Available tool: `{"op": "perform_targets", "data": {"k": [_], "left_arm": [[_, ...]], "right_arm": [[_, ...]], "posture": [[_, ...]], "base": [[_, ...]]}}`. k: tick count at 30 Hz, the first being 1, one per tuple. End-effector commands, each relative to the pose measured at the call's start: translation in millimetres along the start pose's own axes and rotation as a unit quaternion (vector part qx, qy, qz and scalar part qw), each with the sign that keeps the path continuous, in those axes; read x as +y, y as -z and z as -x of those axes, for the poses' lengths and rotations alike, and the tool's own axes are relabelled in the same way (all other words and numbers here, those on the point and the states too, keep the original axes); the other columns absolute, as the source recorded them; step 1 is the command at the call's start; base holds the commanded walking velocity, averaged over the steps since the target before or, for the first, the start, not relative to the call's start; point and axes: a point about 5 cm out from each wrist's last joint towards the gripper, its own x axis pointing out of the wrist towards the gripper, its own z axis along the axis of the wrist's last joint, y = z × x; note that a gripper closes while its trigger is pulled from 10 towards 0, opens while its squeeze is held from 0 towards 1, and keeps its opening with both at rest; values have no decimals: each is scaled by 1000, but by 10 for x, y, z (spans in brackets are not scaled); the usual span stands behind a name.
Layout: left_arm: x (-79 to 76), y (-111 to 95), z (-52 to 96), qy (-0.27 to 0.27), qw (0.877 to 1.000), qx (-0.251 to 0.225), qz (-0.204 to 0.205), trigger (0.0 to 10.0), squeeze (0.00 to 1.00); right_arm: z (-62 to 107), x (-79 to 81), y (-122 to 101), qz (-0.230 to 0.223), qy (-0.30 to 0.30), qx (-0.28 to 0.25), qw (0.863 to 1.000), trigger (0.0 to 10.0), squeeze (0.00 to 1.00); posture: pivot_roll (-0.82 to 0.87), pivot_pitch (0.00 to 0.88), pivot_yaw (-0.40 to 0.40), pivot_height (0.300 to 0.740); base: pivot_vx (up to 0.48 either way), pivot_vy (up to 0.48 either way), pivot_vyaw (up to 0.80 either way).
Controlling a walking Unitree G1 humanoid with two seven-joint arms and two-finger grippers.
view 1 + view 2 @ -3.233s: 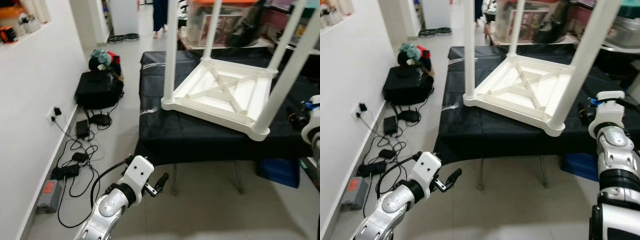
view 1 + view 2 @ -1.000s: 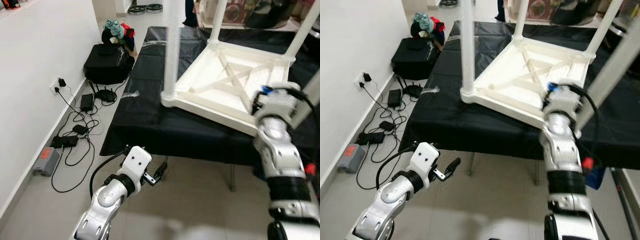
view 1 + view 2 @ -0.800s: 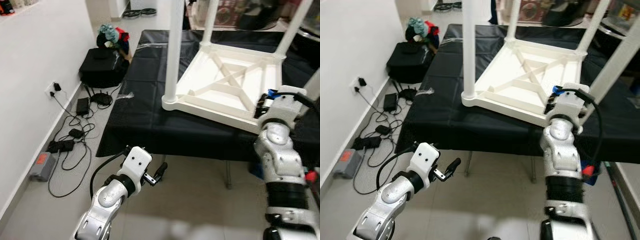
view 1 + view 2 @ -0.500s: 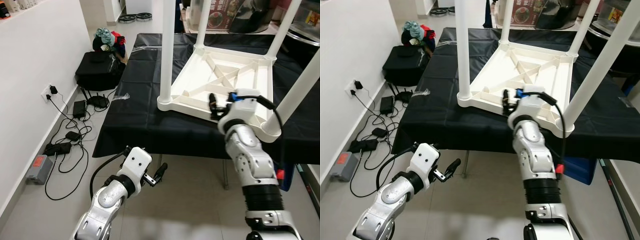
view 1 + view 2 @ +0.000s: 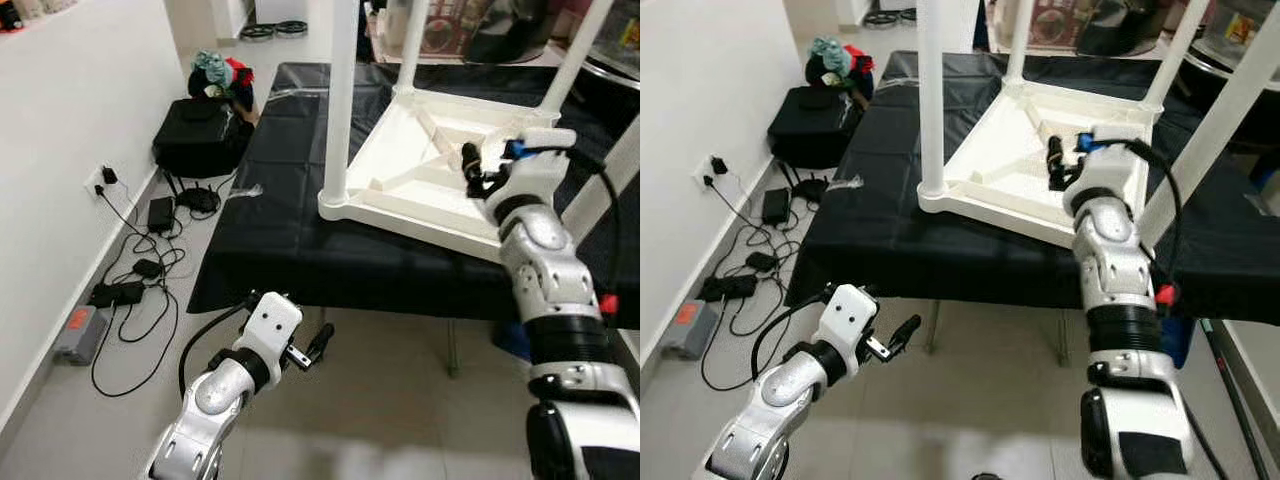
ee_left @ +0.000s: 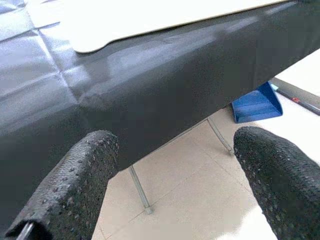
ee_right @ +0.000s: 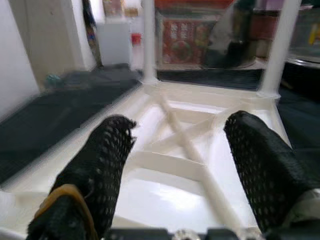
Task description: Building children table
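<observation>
The white plastic children's table (image 5: 455,170) lies upside down on the long work table draped in black cloth (image 5: 280,215), its cross-braced underside facing up and its round white legs (image 5: 340,100) standing up from the corners. All four legs look seated, so you are probably at the checking or gripping stage before the table gets turned over; treat that as a guess.

Your right gripper (image 5: 1053,163) hovers over the ribbed underside, just inside the near rim. In the right wrist view its two black fingers (image 7: 100,165) stand wide apart with nothing between them, looking across the X-shaped brace (image 7: 187,142) toward the far legs. Your left gripper (image 5: 902,333) hangs at about tabletop height in front of the work table, fingers also spread and empty; the left wrist view looks at the draped cloth edge.

To do this step well:
- Choose a firm rib or the rim for the right gripper, not the thin flat panel, which will likely flex.
- Come down squarely so both pads meet the rib together; a skewed bite could slide on smooth plastic.
- Bring the left arm up to the near corner by the closest leg before lifting. One hand alone will probably tip the table.
- Mind the tall legs; they stand close to your forearm and could be knocked.
</observation>
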Motion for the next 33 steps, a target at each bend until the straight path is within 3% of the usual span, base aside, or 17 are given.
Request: {"op": "perform_targets", "data": {"k": [1, 3, 6, 8, 13, 15, 20, 21, 24, 26, 27, 28, 29, 30, 31, 32, 33], "left_arm": [[-5, 64, 21, 1, 1000, 13, -3, 10000, 0], [-6, 65, 22, 0, 1000, 13, -4, 10000, 0], [-11, 64, 29, -1, 1000, 13, -4, 10000, 0], [-13, 63, 29, -1, 1000, 12, -4, 10000, 0], [-12, 62, 30, -1, 1000, 12, -5, 10000, 0], [-7, 63, 25, 1, 1000, 12, -6, 10000, 0], [0, 63, 19, 3, 1000, 12, -8, 10000, 0], [6, 61, 17, 3, 1000, 12, -10, 10000, 0], [6, 61, 17, 3, 1000, 12, -10, 10000, 0], [15, 57, 17, 1, 1000, 11, -13, 10000, 0], [21, 55, 20, 0, 1000, 12, -15, 10000, 0], [25, 55, 22, -1, 1000, 12, -16, 10000, 0], [25, 55, 22, -1, 1000, 12, -16, 10000, 0], [26, 53, 24, -2, 1000, 11, -17, 10000, 0], [26, 53, 24, -2, 1000, 11, -17, 10000, 0], [27, 50, 26, -3, 1000, 11, -18, 10000, 0], [27, 50, 26, -3, 1000, 11, -18, 10000, 0]], "right_arm": [[-45, -222, -64, 8, 29, -8, 1000, 10000, 0], [-44, -295, -72, 18, 41, -7, 999, 10000, 0], [42, -790, -32, 50, 112, 10, 992, 10000, 0], [82, -942, -24, 54, 136, 15, 989, 10000, 0], [117, -1054, -15, 55, 155, 20, 986, 10000, 0], [206, -1311, 25, 64, 214, 36, 974, 10000, 0], [250, -1389, 69, 72, 252, 40, 964, 10000, 0], [203, -1248, 105, 54, 225, 31, 972, 10000, 0], [203, -1248, 105, 54, 225, 31, 972, 10000, 0], [121, -505, 245, -14, 59, -1, 998, 10000, 0], [212, -51, 314, -53, -35, -16, 998, 10000, 0], [316, 226, 342, -81, -91, -25, 992, 10000, 0], [316, 226, 342, -81, -91, -25, 992, 10000, 0], [433, 441, 367, -97, -131, -28, 986, 10000, 0], [433, 441, 367, -97, -131, -28, 986, 10000, 0], [607, 694, 412, -117, -173, -26, 978, 10000, 0], [607, 694, 412, -117, -173, -26, 978, 10000, 0]], "posture": [[96, 36, -33, 740], [96, 36, -33, 740], [99, 35, -32, 740], [97, 34, -34, 740], [97, 36, -35, 740], [93, 37, -29, 740], [93, 34, -28, 740], [92, 35, -29, 740], [92, 35, -29, 740], [92, 39, -21, 740], [93, 41, -20, 740], [92, 41, -19, 740], [92, 41, -19, 740], [89, 43, -18, 740], [89, 43, -18, 740], [90, 41, -19, 740], [90, 41, -19, 740]], "base": [[0, 0, 0], [0, 0, 0], [0, 0, 0], [0, 0, 0], [0, 0, 0], [0, 0, 0], [0, 0, 0], [0, 0, 0], [0, 0, 0], [0, 0, 0], [0, 0, 0], [0, 0, 0], [0, 0, 0], [0, 0, 0], [0, 0, 0], [0, 0, 0], [0, 0, 0]]}}
